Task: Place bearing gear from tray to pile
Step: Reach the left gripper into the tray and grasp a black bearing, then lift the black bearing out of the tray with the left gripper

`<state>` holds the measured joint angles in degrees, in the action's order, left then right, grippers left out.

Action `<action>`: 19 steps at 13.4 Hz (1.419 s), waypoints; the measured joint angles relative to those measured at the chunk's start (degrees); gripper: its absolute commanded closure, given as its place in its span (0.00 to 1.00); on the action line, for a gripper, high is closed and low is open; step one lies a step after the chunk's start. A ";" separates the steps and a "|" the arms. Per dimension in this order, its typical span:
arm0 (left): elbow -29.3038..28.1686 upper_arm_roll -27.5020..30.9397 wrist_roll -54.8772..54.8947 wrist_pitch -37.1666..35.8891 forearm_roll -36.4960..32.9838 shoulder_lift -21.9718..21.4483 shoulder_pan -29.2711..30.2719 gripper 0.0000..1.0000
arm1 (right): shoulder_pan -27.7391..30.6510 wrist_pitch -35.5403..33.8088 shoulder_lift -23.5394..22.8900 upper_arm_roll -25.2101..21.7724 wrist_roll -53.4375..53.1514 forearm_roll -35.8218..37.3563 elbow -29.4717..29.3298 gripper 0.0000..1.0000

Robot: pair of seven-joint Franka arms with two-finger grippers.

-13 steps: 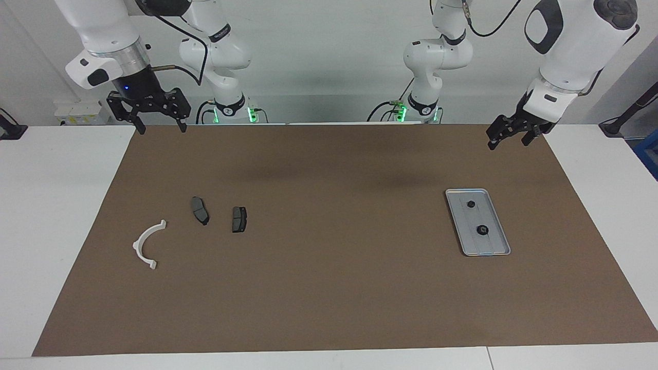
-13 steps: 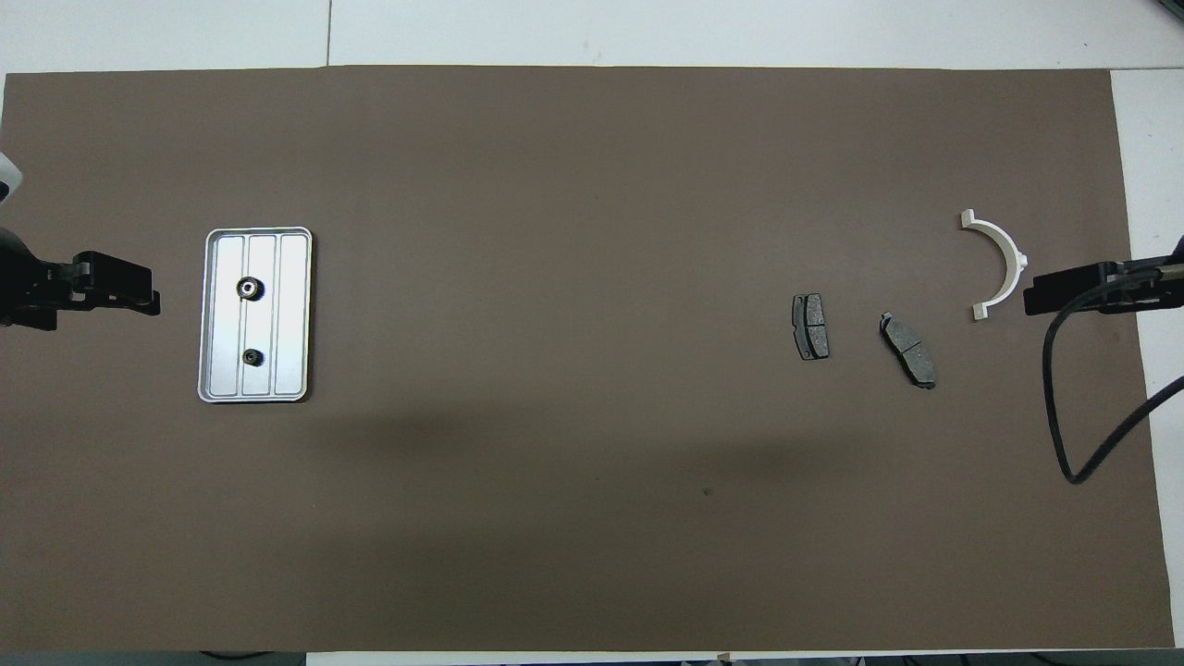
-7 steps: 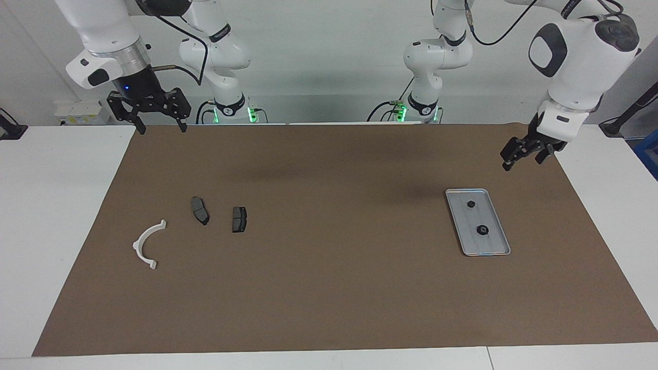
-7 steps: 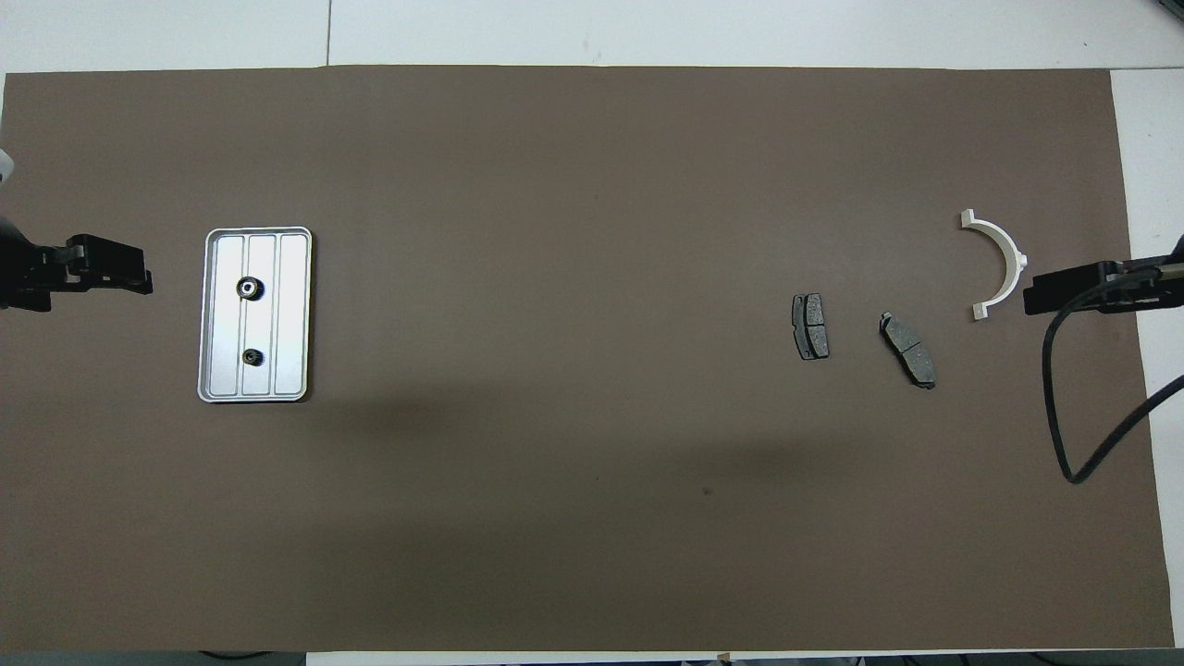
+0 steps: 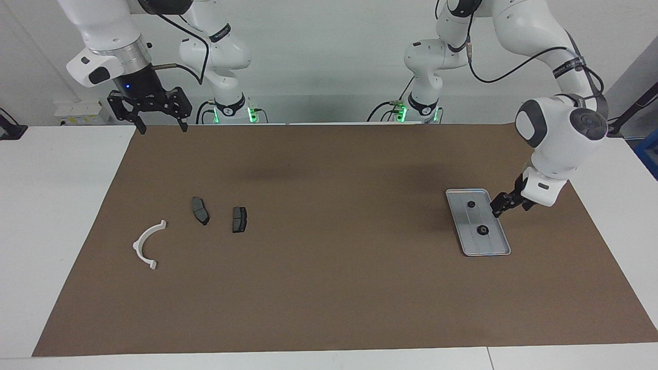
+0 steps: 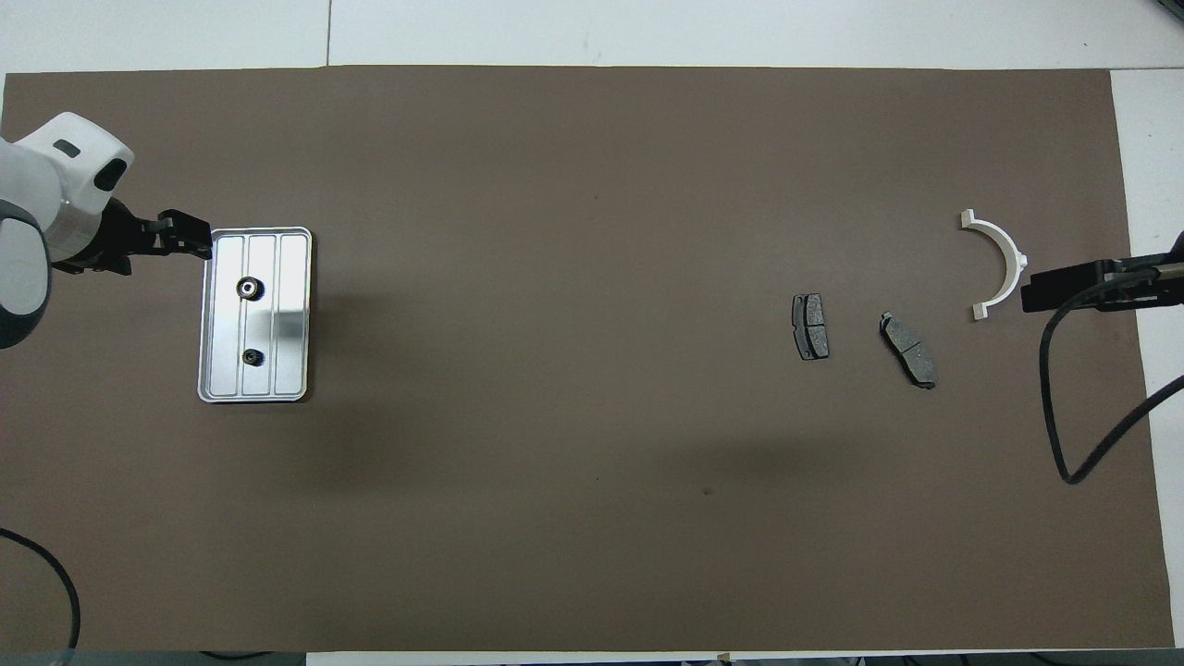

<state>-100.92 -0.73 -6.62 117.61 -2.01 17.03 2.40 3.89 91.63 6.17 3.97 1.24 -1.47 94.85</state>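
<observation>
- Since a second ago, my left gripper (image 5: 497, 212) has swung down from high over the mat's robot-side corner to hang low at the tray's (image 5: 501, 237) long edge, on the left arm's end of the table; nothing else on the table has shifted.
- That drop puts me on the approach: both gears are still in the tray, so no part has gone across yet.
- Left gripper is released and carries nothing; I judge it not yet over either gear.
- My right gripper (image 5: 160, 126) waits high near the mat's corner nearest the right arm's base, fingers spread and empty.
- Two small black toothed gears lie in the tray: the smaller gear (image 5: 470, 204) nearer the robots, the bigger bearing gear (image 5: 482, 230) farther from them, each round with a pale hub seen from overhead.
- Tray is dull silver metal, rectangular with rounded corners, a raised rim and lengthwise ribs, and it glints under the light.
- Well apart, toward the right arm's end, sits the pile: a white half-ring bracket (image 5: 147, 245) of smooth plastic and two dark grey brake pads (image 5: 200, 210), flat and matte, lying loose on the brown mat (image 5: 329, 288).
</observation>
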 measured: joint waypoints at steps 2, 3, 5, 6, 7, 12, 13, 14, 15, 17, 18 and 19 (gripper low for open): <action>0.01 -0.01 -0.01 1.63 1.98 2.97 0.01 0.24 | 0.00 0.09 0.03 0.01 0.00 0.00 -0.04 0.00; 0.01 -0.01 -0.01 2.13 2.38 3.64 0.01 0.25 | 0.05 0.28 0.03 -0.03 0.00 0.00 -0.04 0.00; -0.38 -0.01 -0.01 2.87 2.54 4.20 0.02 0.31 | 0.18 1.68 0.04 -0.24 0.00 0.00 -0.10 0.00; -1.58 -0.02 -0.01 4.29 2.56 4.24 0.02 0.32 | 0.22 2.15 0.05 -0.36 0.00 -0.01 -0.30 0.00; -3.09 -0.04 -0.01 5.93 2.59 4.26 0.02 0.32 | 0.24 2.59 0.09 -0.52 0.00 -0.01 -0.43 0.00; -6.14 -0.14 -0.01 9.72 2.68 4.29 0.02 0.33 | 1.81 5.52 0.13 -0.89 0.00 -0.05 -0.59 0.00; -6.17 -0.15 -0.01 9.95 2.68 4.29 0.02 0.33 | 1.83 5.85 0.13 -0.89 0.00 -0.05 -0.59 0.00; -6.23 -0.19 -0.01 10.31 2.69 4.31 0.01 0.33 | 1.82 5.93 0.13 -0.87 0.00 -0.06 -0.60 0.00; -6.36 -0.20 -0.01 10.69 2.69 4.36 0.01 0.33 | 1.82 5.94 0.13 -0.86 0.00 -0.06 -0.60 0.00; -6.69 -0.20 -0.01 11.01 2.70 4.59 0.02 0.33 | 1.76 5.97 0.13 -0.77 0.00 -0.07 -0.60 0.00; -6.76 -0.20 -0.01 11.05 2.71 4.67 0.02 0.33 | 1.73 5.99 0.13 -0.68 0.00 -0.07 -0.60 0.00; -6.82 -0.20 -0.01 11.19 2.71 4.71 0.02 0.33 | 1.73 6.01 0.13 -0.60 0.00 -0.07 -0.60 0.00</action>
<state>-107.74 -0.93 -6.63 128.80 0.70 21.75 2.42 5.61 97.64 6.31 3.37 1.24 -1.54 94.25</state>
